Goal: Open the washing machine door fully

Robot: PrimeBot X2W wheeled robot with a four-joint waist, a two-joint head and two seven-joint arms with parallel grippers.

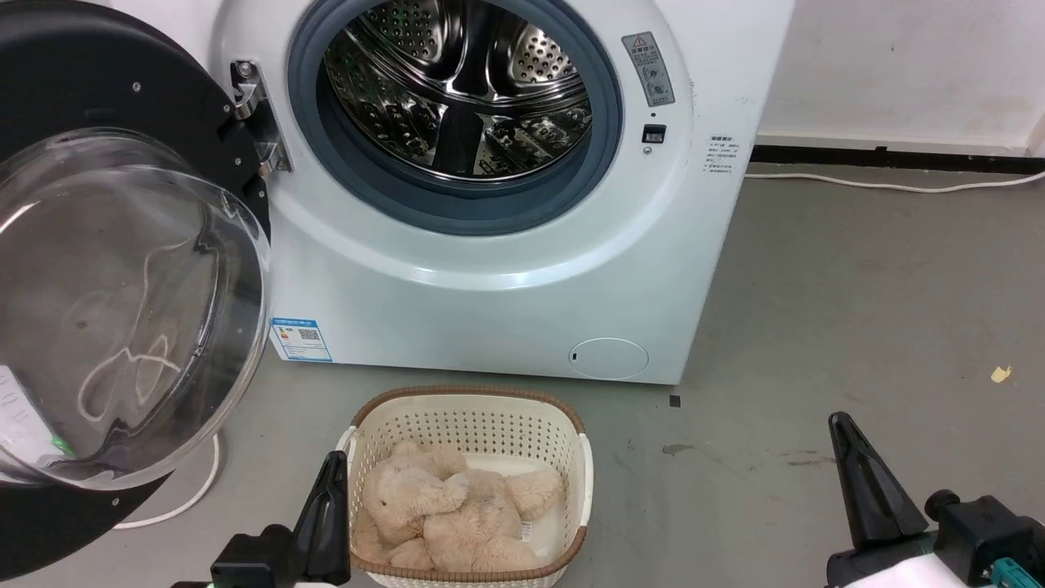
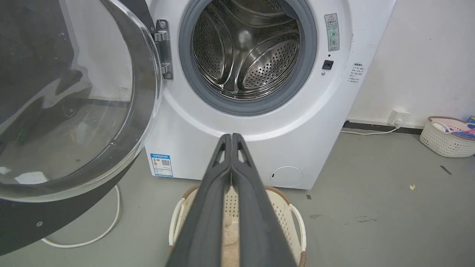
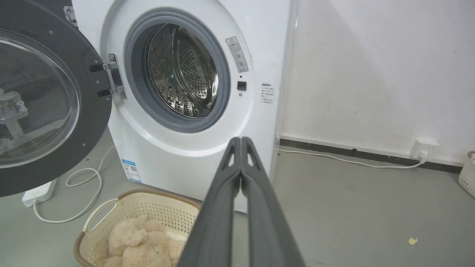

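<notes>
Off to the left the washing machine door (image 1: 122, 278) stands swung wide on its hinge (image 1: 253, 114), clear of the drum (image 1: 457, 82), while the left gripper (image 2: 231, 138) by the basket (image 1: 563, 425) has its jaws pressed together on nothing, and the right gripper (image 3: 241, 140) likewise, over the floor (image 1: 857, 286).

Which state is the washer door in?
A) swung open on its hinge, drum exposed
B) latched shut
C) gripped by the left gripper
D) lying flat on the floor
A: the washing machine door hangs open on its hinge at the robot's left, and the steel drum is exposed.
</notes>
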